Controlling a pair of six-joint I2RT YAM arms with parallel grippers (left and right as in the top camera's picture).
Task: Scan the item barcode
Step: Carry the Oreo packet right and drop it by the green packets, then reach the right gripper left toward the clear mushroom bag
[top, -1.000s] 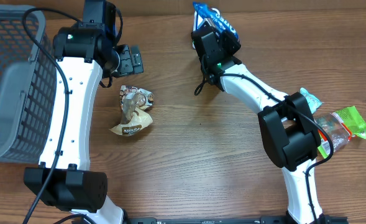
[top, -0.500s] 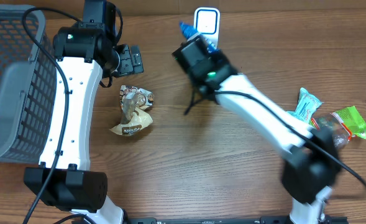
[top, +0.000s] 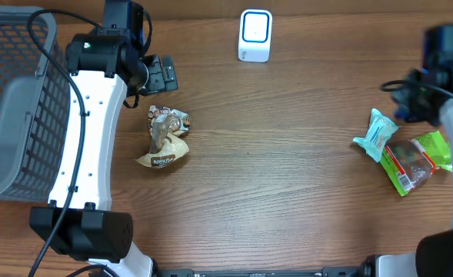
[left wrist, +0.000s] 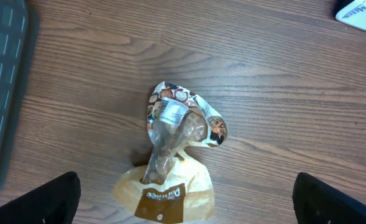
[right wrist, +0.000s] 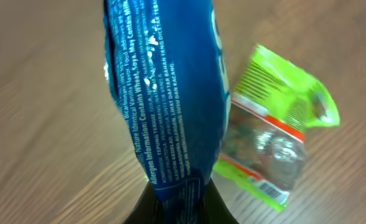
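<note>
Blue packet (right wrist: 164,93), the item to scan, fills the right wrist view. It stands out from the right tool (right wrist: 175,198), whose jaws are pinched shut on its end seam. The face toward the camera shows only ingredient print, no barcode, and the green packet (right wrist: 276,143) lies on the desk (right wrist: 40,155) just behind it. From overhead, the right arm (top: 451,85) sits at the desk's right edge above the teal packet (top: 378,132) and the green packet, well apart from the white scanner (top: 255,35); the blue packet is hidden under the arm there. The left tool (top: 162,75) hovers near the brown snack bag (top: 164,140), with the grey basket (top: 11,92) to its side. In the left wrist view its fingers (left wrist: 40,199) stand spread wide with nothing held, and the brown snack bag lies on the desk ahead of them. The blue packet looks to be on its way to the pile at the right. To do that well, lower it onto bare wood beside the green packet, not on top, and loosen the grip only once it rests. If no read registered, it needs to go back with its barcode side facing the scanner. 0.5 s ago the right arm was stretched across with the packet right at the scanner, partly covering it; now the scanner is uncovered and the arm has swung back. The left arm, the brown snack bag and the 2 packets lie as they did.
</note>
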